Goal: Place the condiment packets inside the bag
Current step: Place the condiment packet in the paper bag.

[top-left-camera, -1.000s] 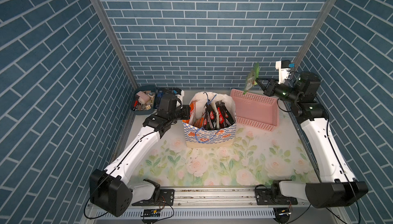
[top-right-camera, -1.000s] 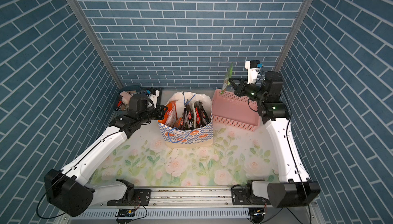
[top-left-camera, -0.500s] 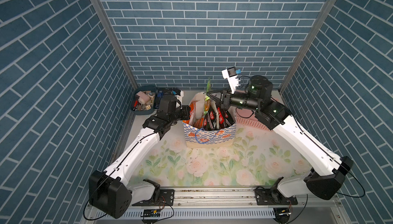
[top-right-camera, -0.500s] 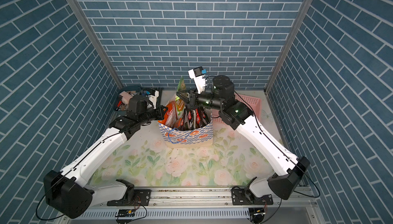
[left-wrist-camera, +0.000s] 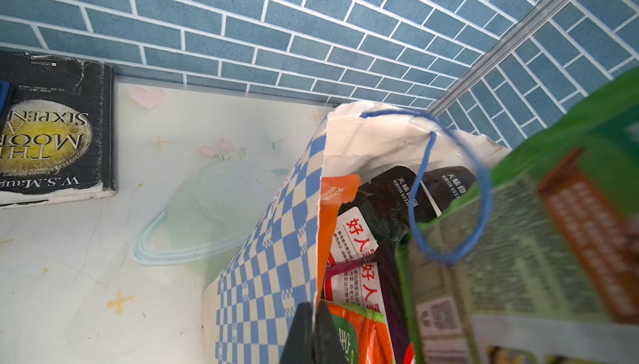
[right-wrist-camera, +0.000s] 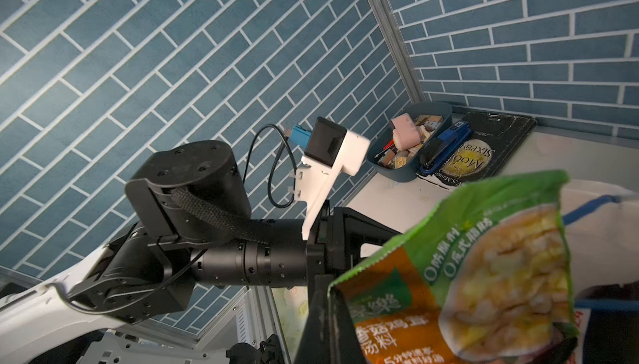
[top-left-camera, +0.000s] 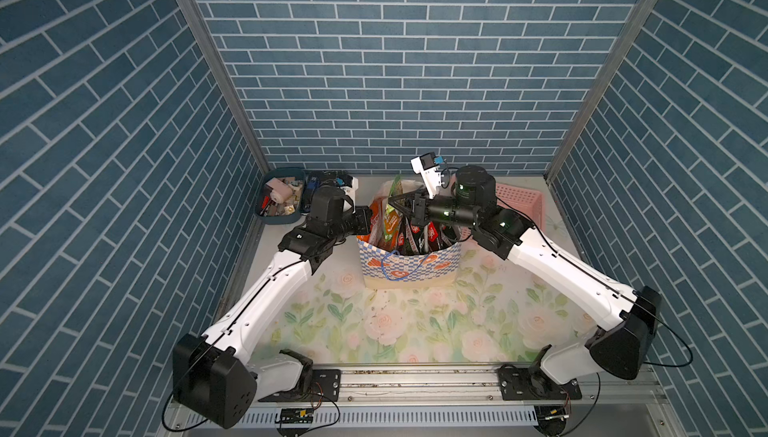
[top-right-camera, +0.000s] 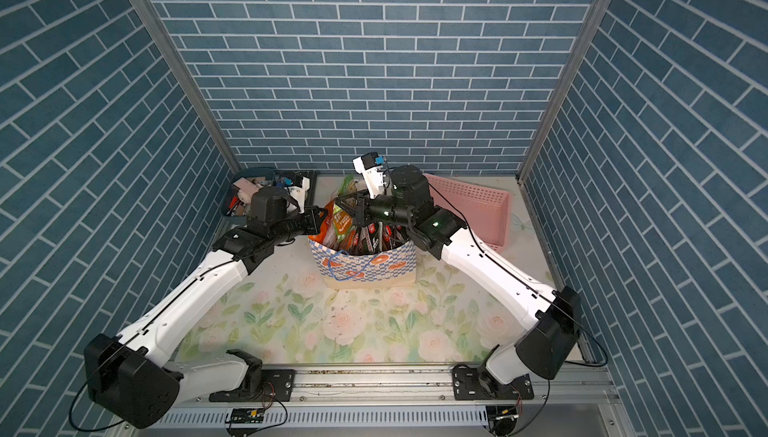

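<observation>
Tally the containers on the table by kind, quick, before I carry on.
Blue-and-white checked paper gift bag: 1
Pink slotted plastic basket: 1
Dark blue plastic tray of small bits: 1
Total: 3

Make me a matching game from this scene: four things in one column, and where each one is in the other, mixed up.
1 green packet
2 bag
3 pink basket
4 book

A lying flat beside the blue tray
B rim pinched by the left pincer
C gripped by the right pincer
D standing in the far right corner

Pairs: 1-C; 2-B; 3-D; 4-A
</observation>
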### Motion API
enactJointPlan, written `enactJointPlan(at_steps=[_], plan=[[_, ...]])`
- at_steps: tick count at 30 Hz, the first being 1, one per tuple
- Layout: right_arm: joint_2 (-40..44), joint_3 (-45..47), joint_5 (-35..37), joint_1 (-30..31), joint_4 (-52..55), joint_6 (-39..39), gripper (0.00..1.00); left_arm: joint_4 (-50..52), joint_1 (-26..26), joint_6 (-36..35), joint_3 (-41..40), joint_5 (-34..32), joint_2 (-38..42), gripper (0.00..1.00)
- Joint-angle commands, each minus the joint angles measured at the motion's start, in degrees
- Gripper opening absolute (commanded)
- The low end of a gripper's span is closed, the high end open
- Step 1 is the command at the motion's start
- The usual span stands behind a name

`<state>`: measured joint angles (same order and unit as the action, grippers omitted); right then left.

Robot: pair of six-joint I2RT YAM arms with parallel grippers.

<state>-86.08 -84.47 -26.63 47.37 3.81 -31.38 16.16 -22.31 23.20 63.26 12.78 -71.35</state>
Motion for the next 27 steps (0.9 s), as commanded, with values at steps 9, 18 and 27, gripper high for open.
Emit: enactJointPlan(at_steps=[9, 18, 27], plan=[[-3.6, -2.5, -5.6, 2.1, -4.9, 0.5, 0.00, -0.1, 0.3, 0.0, -1.2, 0.1, 1.0, 0.04], [-2.1, -4.1, -5.7, 2.6, -4.6, 3.9, 0.00, 0.4, 0.3, -0.1, -1.2, -0.3, 1.3, 0.04], [-2.8, 0.4, -5.3, 2.2, -9.8, 2.3, 0.00, 0.0, 0.3, 0.1, -1.4, -0.3, 1.3, 0.04]])
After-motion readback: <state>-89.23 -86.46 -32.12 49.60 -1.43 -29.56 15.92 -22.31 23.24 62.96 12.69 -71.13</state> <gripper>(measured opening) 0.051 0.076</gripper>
